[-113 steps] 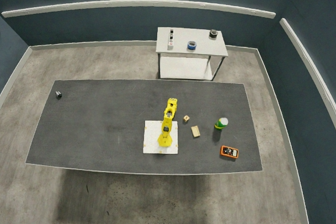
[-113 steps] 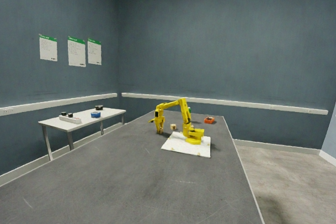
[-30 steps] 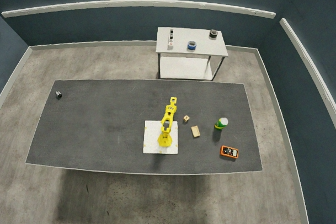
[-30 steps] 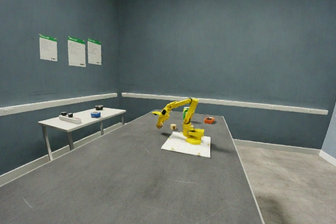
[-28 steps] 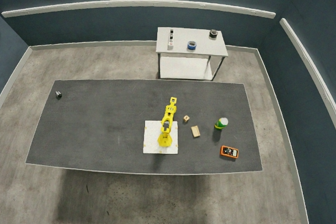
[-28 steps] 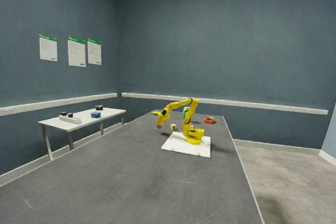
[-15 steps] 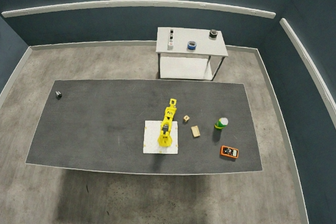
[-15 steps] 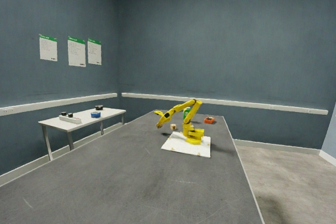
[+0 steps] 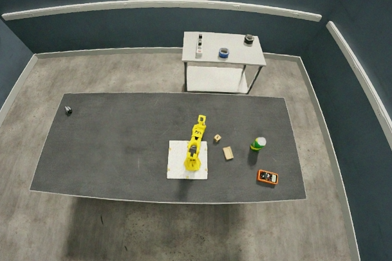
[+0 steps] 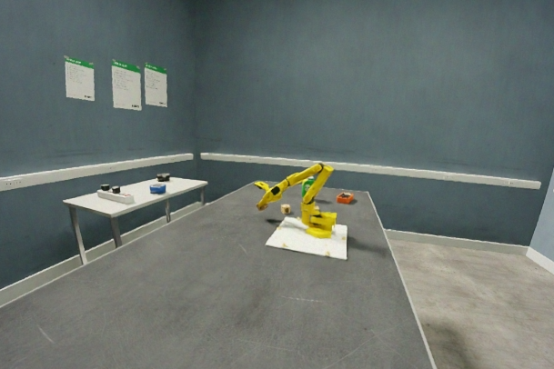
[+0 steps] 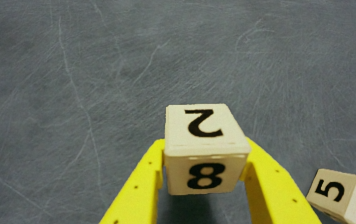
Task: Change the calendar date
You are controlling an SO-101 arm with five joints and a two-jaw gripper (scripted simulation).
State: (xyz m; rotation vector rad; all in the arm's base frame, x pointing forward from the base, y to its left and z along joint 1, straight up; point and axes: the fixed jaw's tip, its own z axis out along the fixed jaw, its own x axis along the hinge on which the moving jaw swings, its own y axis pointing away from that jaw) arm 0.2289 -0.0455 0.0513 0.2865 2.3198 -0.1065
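My gripper (image 9: 201, 119) (image 10: 262, 206) (image 11: 206, 167) is shut on a pale wooden cube (image 11: 206, 131), held above the table and forward of the arm's base. In the wrist view the cube's upper face shows a 2 upside down, and the face below it shows an 8. The other cube (image 9: 217, 137) (image 10: 286, 209) (image 11: 325, 189) lies on the table to the right of the arm; the wrist view shows a 5 turned sideways on it. The wooden calendar tray (image 9: 228, 153) stands behind that cube, nearer the base, with no cube in it. Its month name cannot be read.
A green can (image 9: 258, 144) (image 10: 307, 186) stands right of the tray. An orange multimeter (image 9: 267, 177) (image 10: 345, 198) lies near the table's right front. The arm stands on a white board (image 9: 177, 161) (image 10: 291, 241). A small dark object (image 9: 68, 110) lies at the far left.
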